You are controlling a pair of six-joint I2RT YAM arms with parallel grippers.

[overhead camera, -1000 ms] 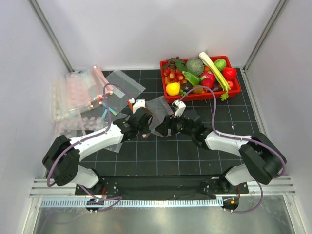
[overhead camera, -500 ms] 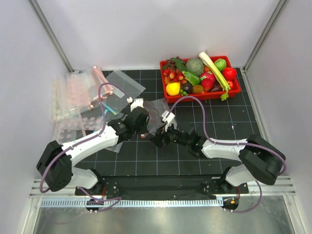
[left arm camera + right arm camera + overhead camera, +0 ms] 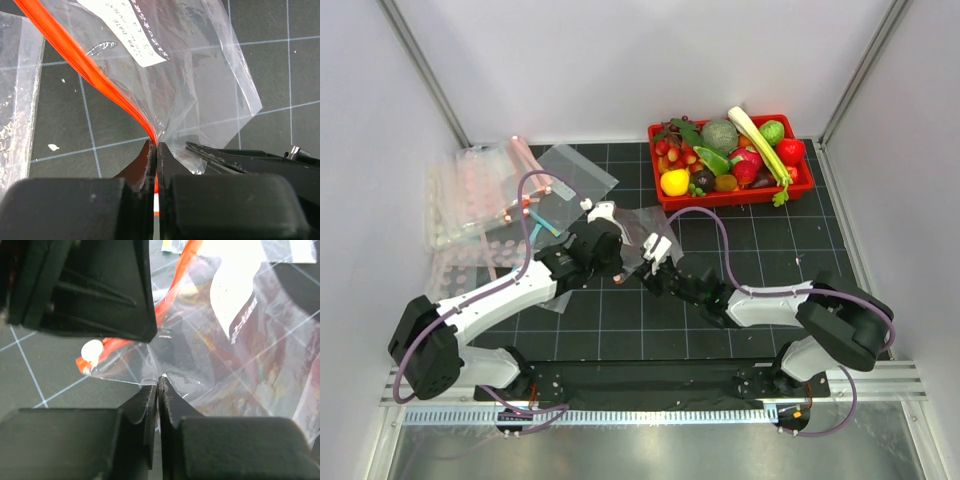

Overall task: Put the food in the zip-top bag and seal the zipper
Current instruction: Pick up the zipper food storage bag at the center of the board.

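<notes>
Standing over the table, I see both arms reaching in to meet at the middle of the black gridded mat (image 3: 620, 330), where the zip-top bag (image 3: 645, 225) lies crumpled between them. The left gripper (image 3: 156, 150) has its jaws pressed tight together on the zipper (image 3: 100, 75). From the pinch, the red-orange strip rises up and away along the bag's mouth. A white label (image 3: 147, 30) shows through the clear film above it. The right gripper (image 3: 158, 385) is also clamped narrow, on a fold of the clear plastic just below the zipper, and its fingertips sit very near the dark body of the left one. On the right wrist view a small pale blob sits at the end of the strip, but I cannot tell what it is. The food is well apart from all this, piled in the red tray (image 3: 730, 198) at the far right: the yellow round fruit (image 3: 675, 182), the dark-orange piece (image 3: 726, 183) and a long celery stalk (image 3: 760, 140) lying across the heap. A stack of other clear bags (image 3: 470, 200) rests at the far left.
</notes>
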